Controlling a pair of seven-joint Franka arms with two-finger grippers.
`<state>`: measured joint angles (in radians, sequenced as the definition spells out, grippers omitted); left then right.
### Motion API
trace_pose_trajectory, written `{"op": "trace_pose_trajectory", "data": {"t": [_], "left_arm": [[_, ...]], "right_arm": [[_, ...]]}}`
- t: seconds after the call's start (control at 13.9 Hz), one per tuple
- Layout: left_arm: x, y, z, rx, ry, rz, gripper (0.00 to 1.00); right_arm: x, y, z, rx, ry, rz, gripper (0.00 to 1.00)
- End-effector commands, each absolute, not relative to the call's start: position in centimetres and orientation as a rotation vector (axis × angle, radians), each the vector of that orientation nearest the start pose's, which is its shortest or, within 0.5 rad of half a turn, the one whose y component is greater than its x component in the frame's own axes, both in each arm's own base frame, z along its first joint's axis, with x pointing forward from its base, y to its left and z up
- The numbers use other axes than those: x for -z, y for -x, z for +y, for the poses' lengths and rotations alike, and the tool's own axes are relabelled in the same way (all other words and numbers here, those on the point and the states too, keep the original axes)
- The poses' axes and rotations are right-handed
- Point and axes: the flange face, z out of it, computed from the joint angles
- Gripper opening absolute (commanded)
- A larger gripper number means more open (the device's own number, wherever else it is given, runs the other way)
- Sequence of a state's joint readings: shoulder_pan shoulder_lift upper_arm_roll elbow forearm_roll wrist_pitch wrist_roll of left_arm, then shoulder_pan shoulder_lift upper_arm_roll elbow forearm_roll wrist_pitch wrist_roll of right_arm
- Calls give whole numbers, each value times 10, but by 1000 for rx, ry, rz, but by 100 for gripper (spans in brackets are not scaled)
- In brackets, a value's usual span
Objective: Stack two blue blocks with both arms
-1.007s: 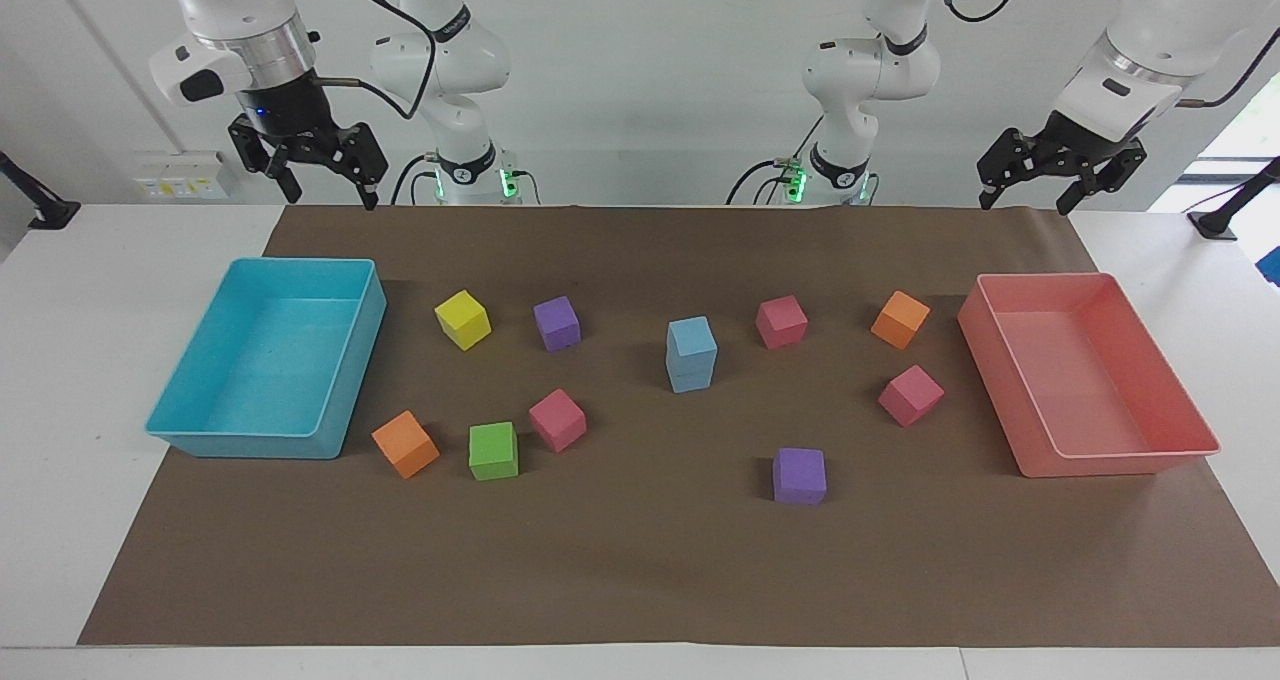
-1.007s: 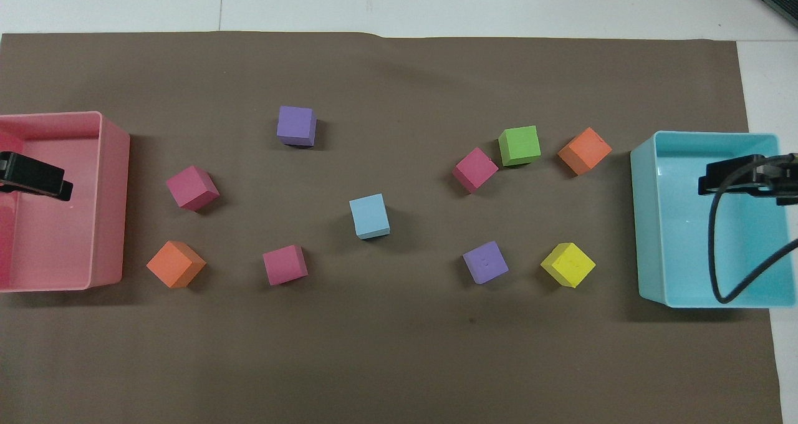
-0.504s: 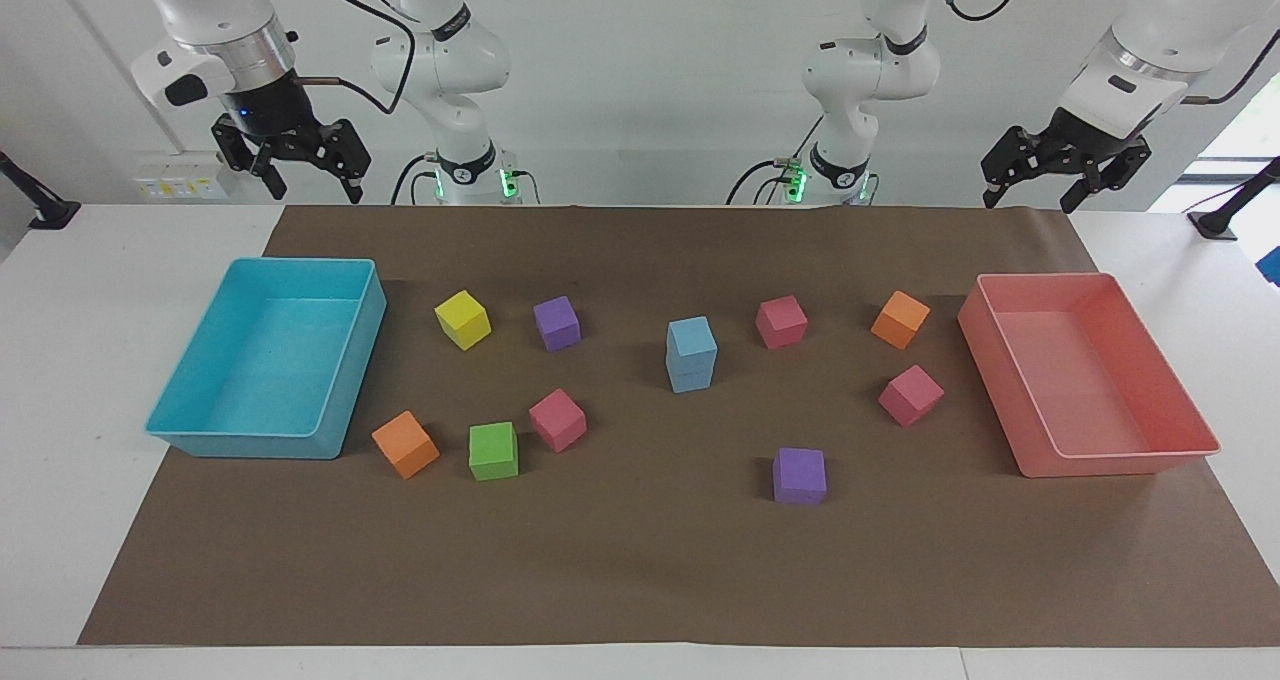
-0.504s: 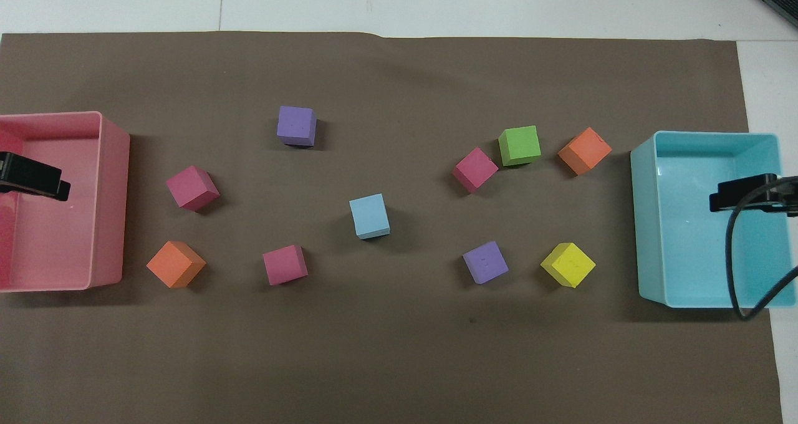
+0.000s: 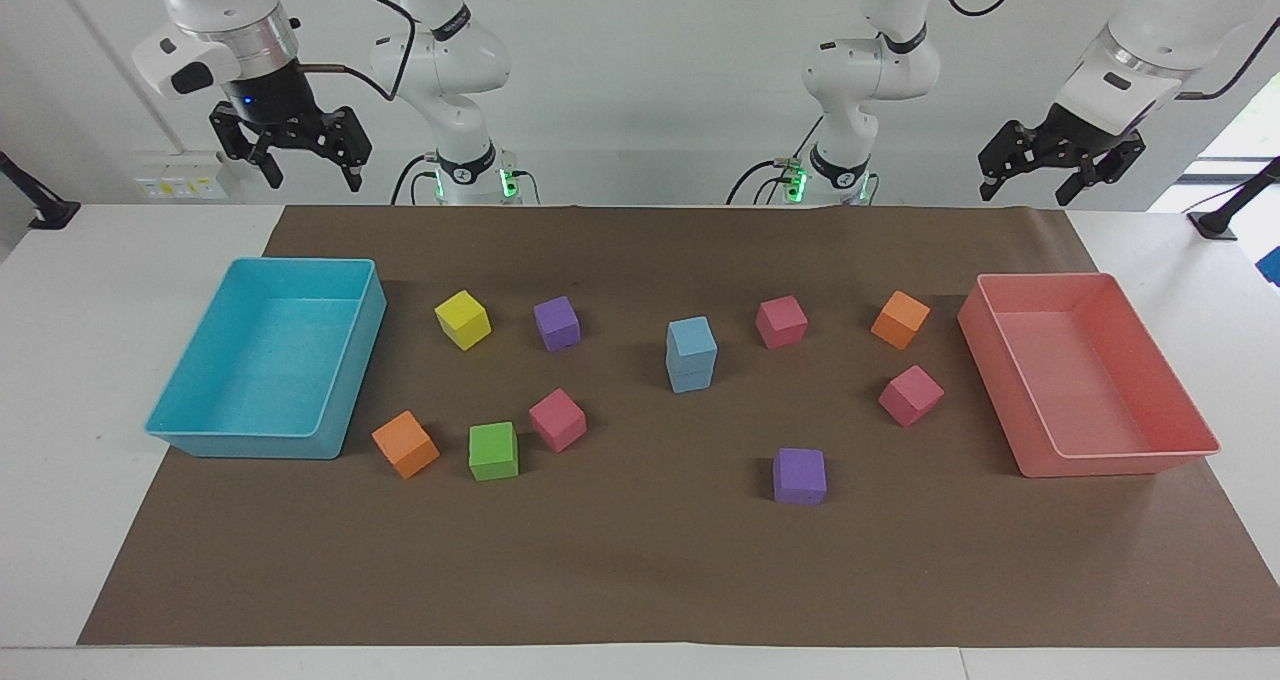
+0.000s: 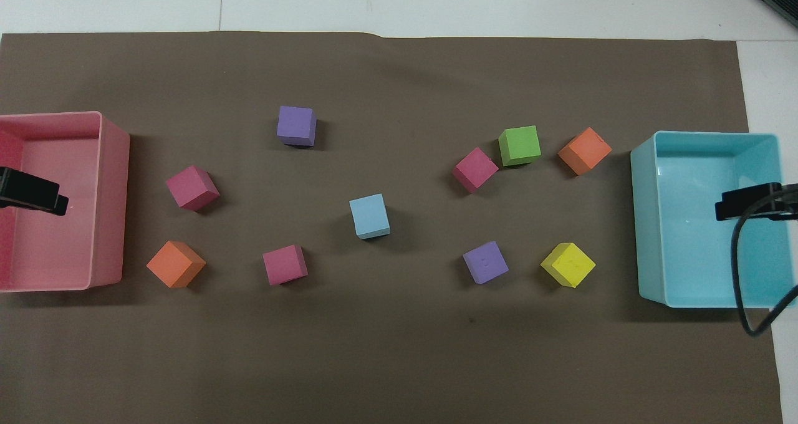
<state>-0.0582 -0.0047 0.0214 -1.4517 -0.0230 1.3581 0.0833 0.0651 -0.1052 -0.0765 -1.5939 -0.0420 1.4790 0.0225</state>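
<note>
The two blue blocks are found stacked near the middle of the brown mat: the upper block (image 5: 691, 338) rests squarely on the lower block (image 5: 690, 372), their sides nearly flush, so that from overhead only one blue top face is seen. The stack stands free; nothing touches it. Beside it, toward the left arm's end, a pink block (image 5: 781, 321) lies, and toward the right arm's end a purple block (image 5: 557, 323) and a yellow block (image 5: 463, 319) are set. A second purple block (image 5: 799, 476) lies farther from the robots than the stack. Orange, green and more pink blocks are scattered about the mat (image 5: 640, 580), all apart from one another.

The stacking is judged to be done: one blue block sits on the other and no tool holds anything. What may be left is only for the arms to settle at rest.

The left tool (image 5: 1055, 165) is raised high over the surface's edge at the left arm's end, above the pink bin (image 5: 1190, 430), its fingers spread wide and nothing between them. The right tool (image 5: 293, 155) is raised likewise at the right arm's end, above the turquoise bin (image 5: 350, 380), fingers also spread wide and bare. Both are well apart from the stack.
</note>
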Motion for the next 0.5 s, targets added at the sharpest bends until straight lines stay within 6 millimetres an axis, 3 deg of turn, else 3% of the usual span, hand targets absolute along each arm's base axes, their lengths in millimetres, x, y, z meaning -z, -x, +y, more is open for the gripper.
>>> {"op": "trace_pose_trajectory", "data": {"t": [0.0, 0.43], "left_arm": [[-664, -520, -20, -147, 3158, 222, 100], [-665, -522, -20, -123, 3159, 220, 100]], "right_arm": [[-665, -509, -15, -16, 3183, 16, 100], [-664, -507, -13, -21, 3183, 11, 100]]}}
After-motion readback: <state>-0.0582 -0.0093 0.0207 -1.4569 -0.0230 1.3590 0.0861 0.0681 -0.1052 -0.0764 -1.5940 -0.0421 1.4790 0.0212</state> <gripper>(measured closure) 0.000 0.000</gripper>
